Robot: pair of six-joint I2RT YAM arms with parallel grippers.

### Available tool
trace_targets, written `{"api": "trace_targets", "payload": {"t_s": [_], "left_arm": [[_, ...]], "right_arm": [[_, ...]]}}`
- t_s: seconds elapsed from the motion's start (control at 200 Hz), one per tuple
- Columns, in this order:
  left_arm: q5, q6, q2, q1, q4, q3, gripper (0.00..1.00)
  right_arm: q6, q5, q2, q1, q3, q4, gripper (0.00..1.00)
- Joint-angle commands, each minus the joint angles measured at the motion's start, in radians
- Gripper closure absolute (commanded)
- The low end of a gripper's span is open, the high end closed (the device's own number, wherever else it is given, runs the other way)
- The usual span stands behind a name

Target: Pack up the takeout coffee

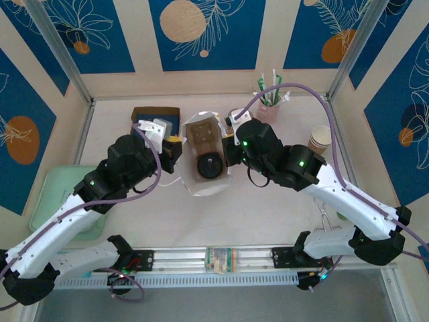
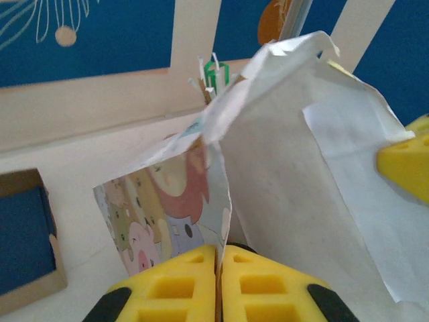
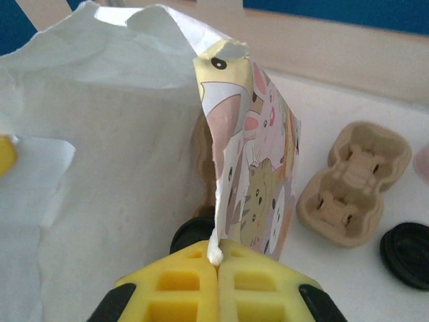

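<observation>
The white paper bag (image 1: 194, 186) stands open in the middle of the table, with cartoon animals printed on its outer sides. The takeout coffee (image 1: 210, 165) sits inside it, its round black lid facing up. My left gripper (image 1: 175, 149) is shut on the bag's left rim. In the left wrist view the yellow fingers of the left gripper (image 2: 218, 249) pinch the paper edge of the bag (image 2: 295, 188). My right gripper (image 1: 230, 151) is shut on the right rim. In the right wrist view the right gripper (image 3: 216, 248) clamps the bag (image 3: 120, 134), and the coffee's lid (image 3: 194, 235) peeks out just beyond the fingers.
A pulp cup carrier (image 3: 352, 184) and a loose black lid (image 3: 407, 255) lie right of the bag. A stack of tan cups (image 1: 320, 139) and a straw holder (image 1: 269, 107) stand at the back right. A brown box (image 1: 155, 114) sits back left, a green tray (image 1: 57, 194) at far left.
</observation>
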Motion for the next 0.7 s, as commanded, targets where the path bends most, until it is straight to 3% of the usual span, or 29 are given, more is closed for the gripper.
{"api": "trace_targets", "payload": {"t_s": [0.0, 0.28, 0.695], "left_arm": [[-0.078, 0.092, -0.033, -0.049, 0.115, -0.005, 0.90], [-0.216, 0.230, -0.053, -0.167, 0.215, -0.036, 0.90], [-0.298, 0.302, -0.047, -0.206, 0.273, -0.044, 0.90]], "right_arm": [[-0.061, 0.121, -0.039, 0.049, -0.036, 0.129, 1.00], [-0.133, 0.223, -0.094, 0.103, -0.126, 0.275, 1.00], [-0.211, 0.264, -0.174, 0.146, -0.223, 0.414, 1.00]]}}
